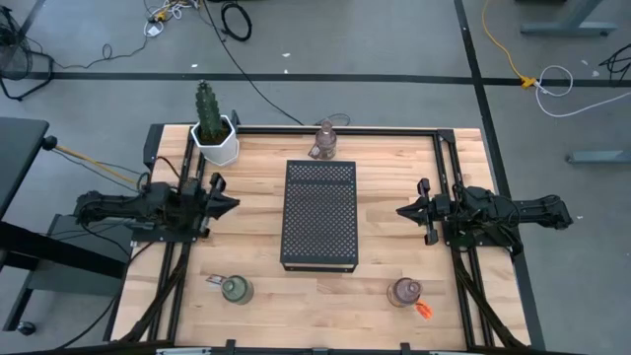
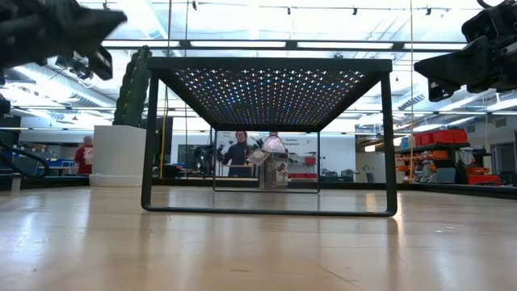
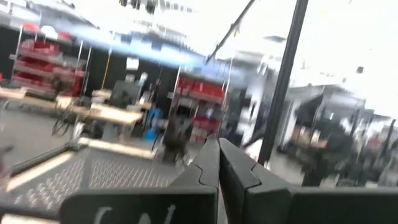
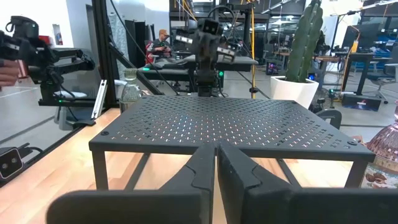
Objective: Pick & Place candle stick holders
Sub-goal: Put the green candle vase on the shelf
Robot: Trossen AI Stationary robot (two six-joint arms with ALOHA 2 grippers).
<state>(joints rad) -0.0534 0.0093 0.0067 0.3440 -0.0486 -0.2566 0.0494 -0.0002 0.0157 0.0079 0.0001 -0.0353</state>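
Three candle stick holders stand on the wooden table. A pink-purple one (image 1: pixel 325 140) (image 4: pixel 384 146) is at the far edge. A green one (image 1: pixel 236 289) (image 4: pixel 129 92) is near left, with a small tag beside it. A pinkish one (image 1: pixel 404 291) is near right, with an orange tag. Each rests on its base. My left gripper (image 1: pixel 232 205) (image 3: pixel 219 168) hovers shut at the table's left side, tipped upward. My right gripper (image 1: pixel 402 211) (image 4: pixel 216 171) hovers shut and level at the right side. Both point toward the middle and hold nothing.
A black perforated metal stand (image 1: pixel 319 214) (image 2: pixel 266 81) occupies the table's middle between the two grippers. A cactus in a white pot (image 1: pixel 214 128) stands at the far left corner. Bare wood lies left and right of the stand. People are in the room beyond.
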